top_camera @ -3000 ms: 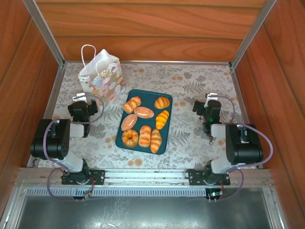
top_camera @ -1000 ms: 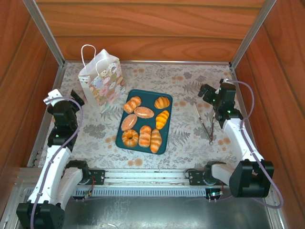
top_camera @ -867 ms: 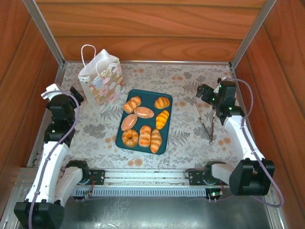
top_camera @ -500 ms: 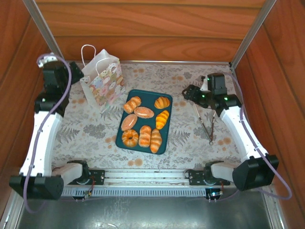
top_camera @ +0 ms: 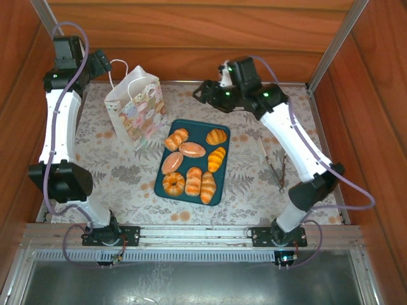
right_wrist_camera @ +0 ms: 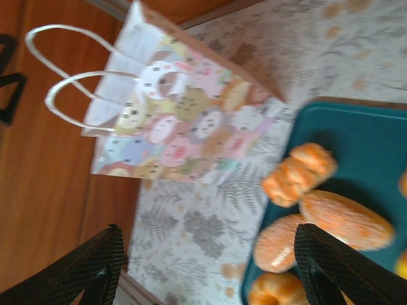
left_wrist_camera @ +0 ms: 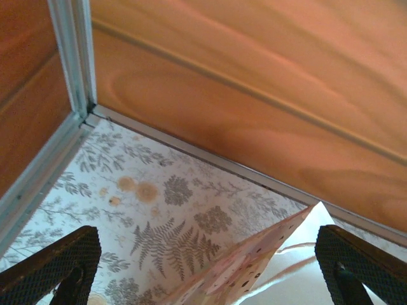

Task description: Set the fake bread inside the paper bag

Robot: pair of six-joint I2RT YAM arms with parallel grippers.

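Eight glossy orange-brown pieces of fake bread [top_camera: 192, 149] lie close together in the middle of the top view, on a teal tray [top_camera: 197, 129]. They are ridged rolls, smooth oval buns and a round pumpkin-shaped bun [top_camera: 173, 183] at the group's lower left. The paper bag [top_camera: 135, 111] stands upright in the upper left, just beside them. Its white cord handles are raised and its pastel cartoon face is turned toward the lower right.

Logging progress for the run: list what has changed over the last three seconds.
Both arms unfolded from the near edge. The left gripper rose to the far left corner, beside the bag handles. The right gripper swung left past the far end of the tray, toward the bag. Both are open and took hold of nothing. The bread, tray and bag stayed put.
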